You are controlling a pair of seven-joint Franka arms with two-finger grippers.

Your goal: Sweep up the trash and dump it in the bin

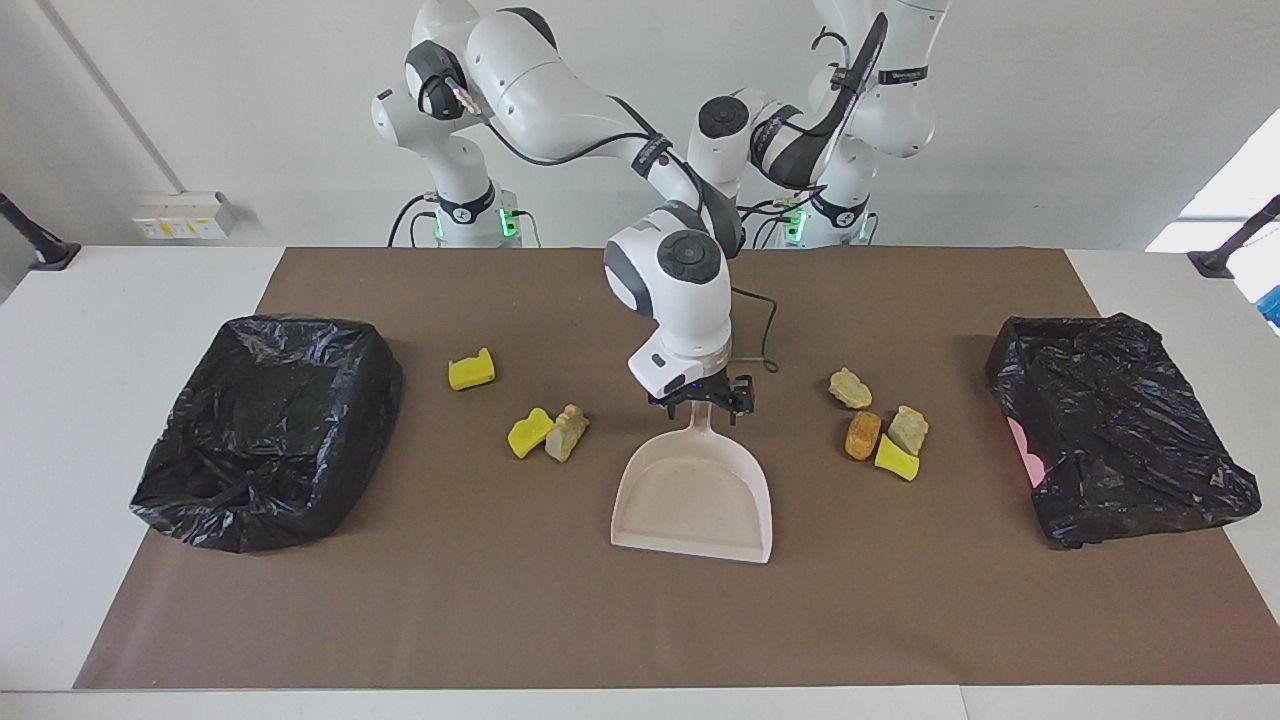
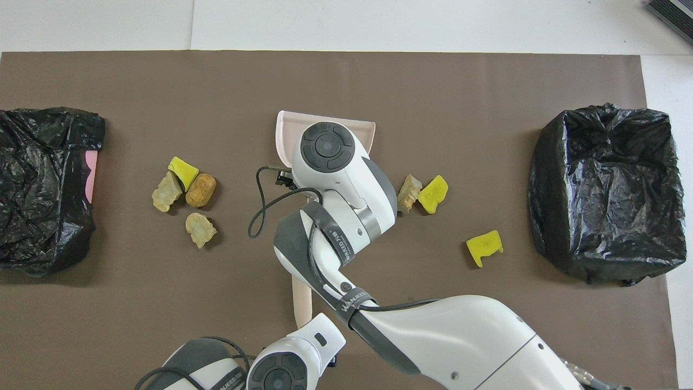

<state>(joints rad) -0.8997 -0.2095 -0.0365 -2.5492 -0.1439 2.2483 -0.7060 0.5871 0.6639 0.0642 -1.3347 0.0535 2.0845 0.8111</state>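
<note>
Overhead view as my dial, twelve o'clock pointing straight away from the robots and the pink dustpan's (image 1: 693,495) handle at the centre. The right gripper (image 1: 700,400) is above the pan end of that handle, its fingers spread wide to either side of it; as far as I can make out they are not pinching it. The trash (image 1: 862,435) lies on the brown mat (image 1: 560,620) in three lots: a cluster of four lumps at nine o'clock, a yellow sponge piece (image 1: 530,432) touching a tan chunk (image 1: 567,432) at three, and a lone yellow piece (image 1: 471,370) at four. One black-bagged bin (image 1: 1120,430) sits at the nine o'clock end, the other bin (image 1: 270,430) at three. The left gripper (image 2: 309,325) hangs at six o'clock with a beige strip (image 2: 302,295) at its tip; I cannot tell whether it is open or closed.
</note>
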